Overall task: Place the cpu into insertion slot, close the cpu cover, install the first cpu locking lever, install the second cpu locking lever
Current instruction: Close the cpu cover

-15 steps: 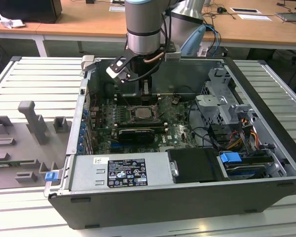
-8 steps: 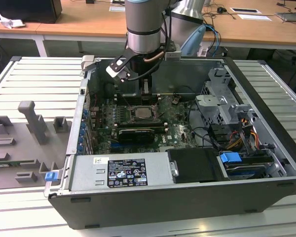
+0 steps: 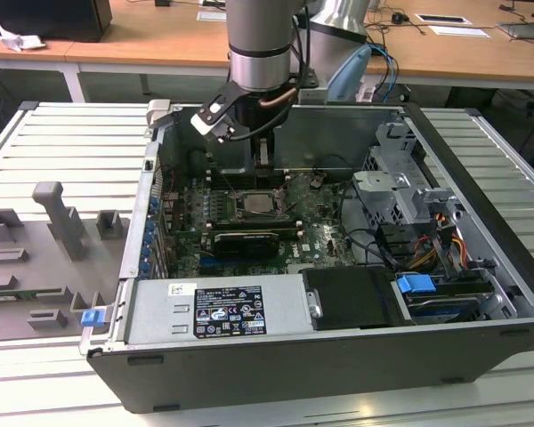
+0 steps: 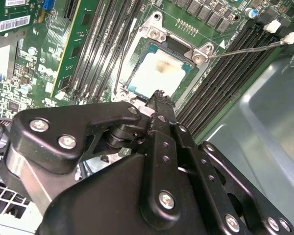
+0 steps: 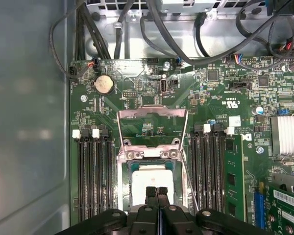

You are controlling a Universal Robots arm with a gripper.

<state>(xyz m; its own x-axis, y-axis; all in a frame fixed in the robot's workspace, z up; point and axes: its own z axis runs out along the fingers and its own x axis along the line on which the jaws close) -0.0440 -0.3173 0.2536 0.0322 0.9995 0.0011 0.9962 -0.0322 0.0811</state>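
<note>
The slatted counter (image 3: 62, 151) carries the open computer case (image 3: 249, 382), with its green board (image 3: 325, 236) inside. In the exterior view the gripper (image 3: 263, 169) hangs at twelve o'clock from the insertion slot (image 3: 258, 206). The cpu cover (image 5: 152, 114) lies swung back, and the cpu (image 5: 147, 178) sits in the slot. The fingers (image 5: 151, 196) are pressed together, empty, over its edge. Closing the cover likely wants an even push on the frame, clear of the chip.

rear: wooden desks (image 3: 160, 40) (papers (image 3: 458, 31) on top) | base: slatted white table (image 3: 71, 142)
</note>
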